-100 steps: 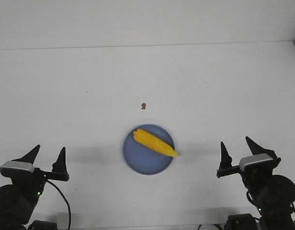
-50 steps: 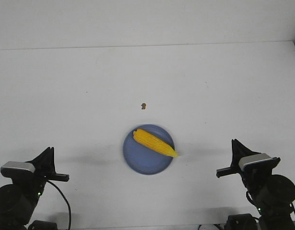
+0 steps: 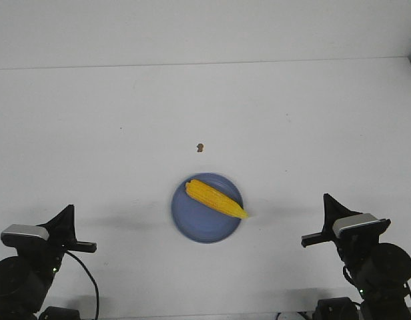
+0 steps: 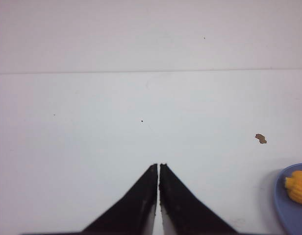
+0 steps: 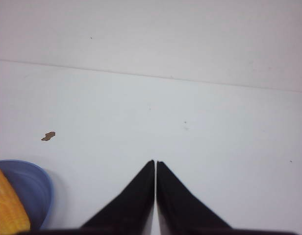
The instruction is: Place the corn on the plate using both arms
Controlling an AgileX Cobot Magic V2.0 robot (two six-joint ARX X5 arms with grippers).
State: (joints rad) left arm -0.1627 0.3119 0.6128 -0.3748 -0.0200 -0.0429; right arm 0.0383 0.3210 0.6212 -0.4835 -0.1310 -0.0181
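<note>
Change since a second ago: both pincers have gone from spread apart to closed, and since the half-second mark you see next to nothing shift; the corn and plate lie just as they did.
Left pincer (image 3: 67, 215): you have it pressed together, its two black fingers meeting with only a hairline between them in the left wrist view, holding nothing. It is raised high at the near-left corner of the bench, well apart from the plate.
Right pincer (image 3: 327, 203): likewise closed and empty, the fingers tip to tip in the right wrist view. It is parked at the near-right corner, also well clear of the plate.
Corn (image 3: 215, 198): it rests on the plate, lying diagonally, blunt end toward the far left, pointed tip reaching over the rim on the near right.
Plate (image 3: 192, 227): it sits flat on the white bench (image 3: 312, 120), roughly midway between your two arms.
Brown speck (image 3: 200, 147): a small scrap on the bench beyond the plate, touching nothing.
Progress: by the look of it, your placement is done; the cob is on the plate and neither arm touches it.
Left to do: probably nothing, apart from holding the arms parked.
</note>
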